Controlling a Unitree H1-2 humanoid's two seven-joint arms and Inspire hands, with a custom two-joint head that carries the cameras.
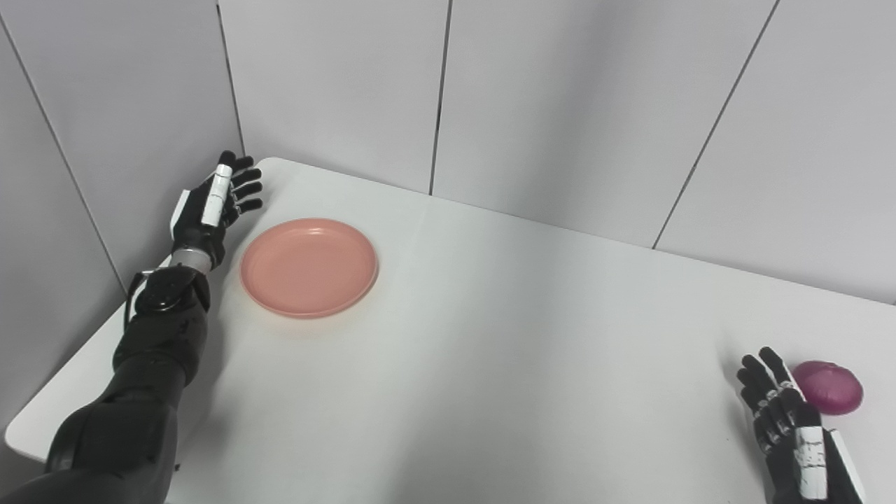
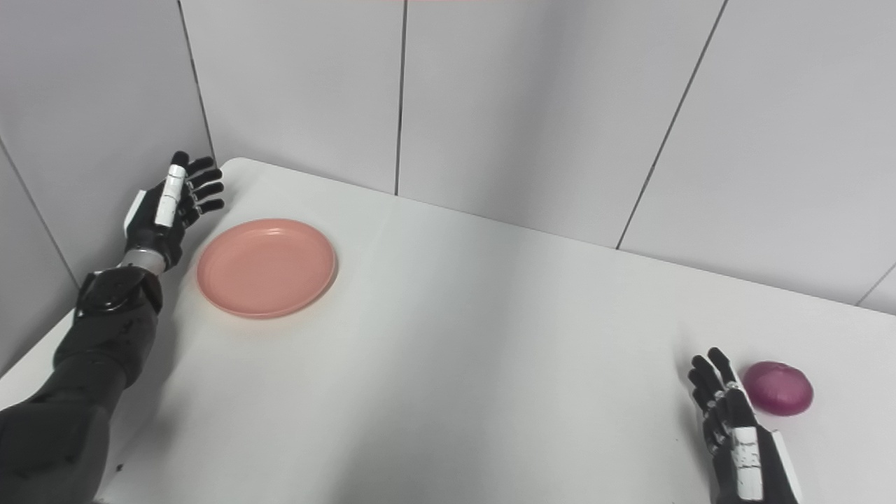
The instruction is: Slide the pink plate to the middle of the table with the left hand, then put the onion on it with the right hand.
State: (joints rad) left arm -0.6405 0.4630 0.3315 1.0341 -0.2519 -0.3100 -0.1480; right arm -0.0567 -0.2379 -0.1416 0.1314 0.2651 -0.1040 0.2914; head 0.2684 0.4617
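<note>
Lower right of the frame, nearest: the right hand (image 1: 791, 427) is seen just left of the red onion (image 1: 828, 387), fingers extended and slightly spread, nothing held. Whether a fingertip touches the onion cannot be told — a sliver of table seems to lie between them in the right eye view. The hand is judged to be parked beside its target, ready for the later pick, waiting until the plate is in place.

Lower left: the left arm (image 1: 140, 392) is run up along the left table edge, forearm over the white table (image 1: 525, 350).

Middle ground: a broad bare stretch of tabletop is left between the two hands — the destination for the plate, by the task.

Upper left, farther: the pink plate (image 1: 309, 267) lies flat, empty, well short of the table's middle. So the slide is judged not yet done.

Just beyond and left of the plate, near the table's rounded far corner: the left hand (image 1: 215, 204), fingers partly open and holding nothing, palm turned toward the plate, apart from the rim. This placement is read as a set-up behind the plate's outer side, so that a push toward frame centre can be made.

Farthest: grey wall panels (image 1: 560, 105) with dark seams.
</note>
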